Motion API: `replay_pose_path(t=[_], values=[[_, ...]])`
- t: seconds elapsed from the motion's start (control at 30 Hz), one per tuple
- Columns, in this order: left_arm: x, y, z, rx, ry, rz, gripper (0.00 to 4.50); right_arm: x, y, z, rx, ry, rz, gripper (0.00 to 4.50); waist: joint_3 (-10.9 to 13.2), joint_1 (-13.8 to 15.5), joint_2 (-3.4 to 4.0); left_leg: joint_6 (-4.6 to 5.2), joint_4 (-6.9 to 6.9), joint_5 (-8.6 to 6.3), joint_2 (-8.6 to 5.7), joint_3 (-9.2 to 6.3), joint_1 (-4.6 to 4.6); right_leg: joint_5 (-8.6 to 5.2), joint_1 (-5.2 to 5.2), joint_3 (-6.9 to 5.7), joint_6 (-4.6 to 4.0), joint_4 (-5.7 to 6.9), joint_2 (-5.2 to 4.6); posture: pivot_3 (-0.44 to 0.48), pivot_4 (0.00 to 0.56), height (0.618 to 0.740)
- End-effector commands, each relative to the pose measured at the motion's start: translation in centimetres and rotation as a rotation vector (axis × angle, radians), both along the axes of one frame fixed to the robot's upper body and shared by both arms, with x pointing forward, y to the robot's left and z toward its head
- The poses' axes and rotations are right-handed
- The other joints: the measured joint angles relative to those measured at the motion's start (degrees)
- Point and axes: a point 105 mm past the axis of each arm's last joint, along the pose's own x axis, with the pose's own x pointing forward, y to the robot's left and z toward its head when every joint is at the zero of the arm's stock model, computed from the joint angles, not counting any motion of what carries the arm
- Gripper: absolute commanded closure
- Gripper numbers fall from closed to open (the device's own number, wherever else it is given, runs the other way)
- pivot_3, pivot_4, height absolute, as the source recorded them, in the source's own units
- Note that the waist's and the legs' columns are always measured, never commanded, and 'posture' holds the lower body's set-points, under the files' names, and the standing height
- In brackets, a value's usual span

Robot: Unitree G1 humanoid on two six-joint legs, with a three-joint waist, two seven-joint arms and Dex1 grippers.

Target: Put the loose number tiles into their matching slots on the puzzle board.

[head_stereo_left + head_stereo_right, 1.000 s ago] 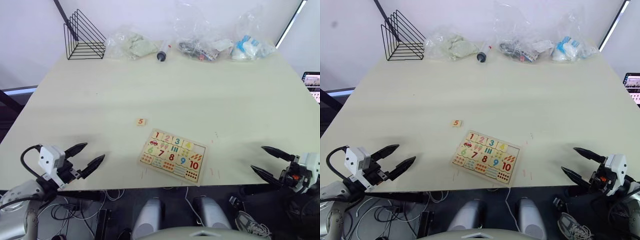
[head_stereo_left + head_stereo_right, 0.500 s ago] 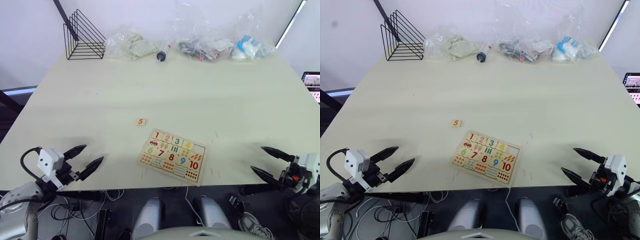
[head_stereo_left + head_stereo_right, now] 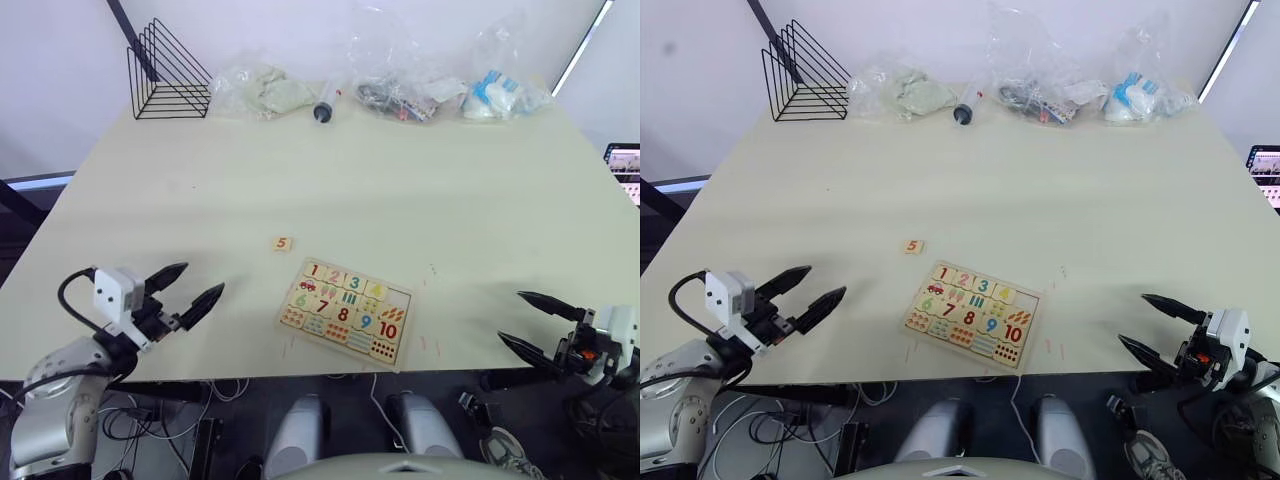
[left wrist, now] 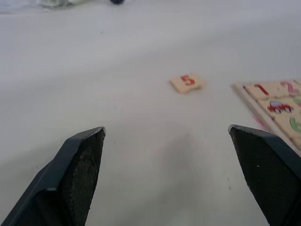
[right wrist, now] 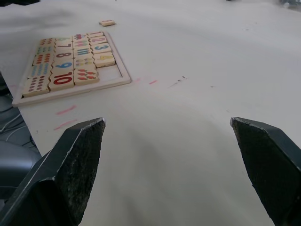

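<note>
The puzzle board (image 3: 345, 310) lies flat near the table's front edge, its pieces filling it except for one empty slot (image 3: 398, 296) at the right end of the upper row, after 1 to 4. One loose number tile (image 3: 282, 243), a red 5, lies on the table just beyond the board's far left corner. My left gripper (image 3: 205, 277) is open over the table, left of the board, and its wrist view has the tile (image 4: 187, 83) ahead between the fingers. My right gripper (image 3: 510, 315) is open at the front right edge, with the board (image 5: 70, 91) some way off.
Along the far edge stand a black wire rack (image 3: 165, 75), several clear plastic bags (image 3: 265, 90) with contents, and a tube-shaped object (image 3: 325, 100). A screen (image 3: 625, 160) shows past the table's right edge.
My left gripper has moved up and to the right over the table, closer to the tile and the board. The right gripper has barely shifted.
</note>
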Motion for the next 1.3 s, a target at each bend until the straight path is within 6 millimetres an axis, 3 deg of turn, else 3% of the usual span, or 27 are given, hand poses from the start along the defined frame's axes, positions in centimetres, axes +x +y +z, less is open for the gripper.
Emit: replay_pose_path(t=[0.03, 0.2, 0.3, 0.8, 1.3], values=[[1.7, -3.4, 1.8, -0.051, -0.02, 0.031, 0.05, -0.1, 0.9, 1.8, 0.019, -0.049, 0.072, 0.0, 0.01, 0.27, 0.02, 0.0, 0.01, 0.0, -0.02, -0.05, -0.01, 0.0, 0.01, -0.01, 0.01, 0.0, -0.01, 0.0, 0.15, 0.74], [3.3, -6.8, 2.5, -0.081, 0.013, 0.093, 0.05, 0.2, 1.4, 2.8, 0.011, -0.069, 0.113, 0.0, 0.0, 0.05, 0.0, 0.0, 0.03, 0.0, -0.07, -0.18, -0.01, 0.02, 0.03, -0.03, 0.02, 0.0, -0.01, 0.0, 0.15, 0.74], [4.0, -7.8, 2.4, -0.064, 0.039, 0.152, 0.05, 0.4, 1.5, 3.2, 0.004, -0.078, 0.122, 0.0, 0.0, -0.01, 0.0, -0.01, 0.01, 0.0, -0.11, -0.18, -0.01, 0.02, 0.02, -0.02, 0.02, 0.0, -0.01, 0.0, 0.15, 0.74], [7.8, -9.4, 0.1, 0.009, 0.188, 0.281, 0.05, 0.6, 1.6, 3.3, -0.009, -0.077, 0.133, 0.0, 0.0, 0.11, -0.01, -0.01, 0.04, 0.01, -0.33, -0.13, -0.04, 0.01, 0.05, -0.07, 0.02, 0.0, 0.02, 0.0, 0.15, 0.74], [8.8, -10.6, -1.8, 0.025, 0.271, 0.271, 0.05, 0.8, 2.1, 3.4, -0.009, -0.083, 0.151, 0.0, 0.0, 0.23, -0.02, -0.02, 0.05, 0.01, -0.34, -0.15, -0.04, 0.02, 0.06, -0.08, 0.02, 0.0, -0.01, 0.0, 0.15, 0.74]])
